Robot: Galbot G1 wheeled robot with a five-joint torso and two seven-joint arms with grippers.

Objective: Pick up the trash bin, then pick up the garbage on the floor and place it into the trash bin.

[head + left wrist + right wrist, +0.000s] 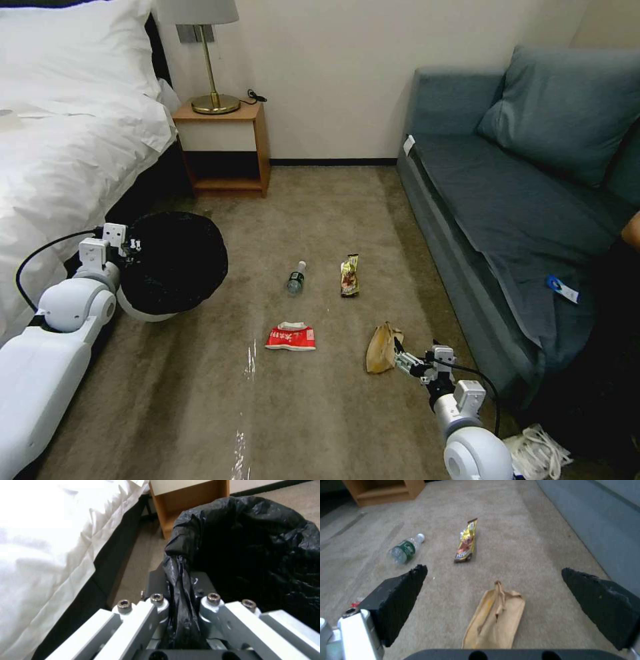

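Left arm reaches up from 8 o'clock in the head view; left claw [133,244] clamped shut, fingers nearly together. Right arm enters from 5 o'clock, angled toward 10; right claw [493,580] held low, pads [398,600] spread wide.

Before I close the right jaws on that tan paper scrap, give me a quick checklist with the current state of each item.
1. Left gripper clamped on the trash bin rim and liner: ok, the black bag is pinched between its jaws.
2. Right gripper open: ok, jaws spread wide.
3. Tan paper scrap centred between the jaws: not yet, it lies on the floor below and beyond them.
4. Jaws down at the scrap: not yet, the tips are still well above the carpet.
5. Nothing else in the grasp: ok, the snack packet and bottle lie farther off, and the red-and-white wrapper is off to the side.
6. Bin mouth open: ok.
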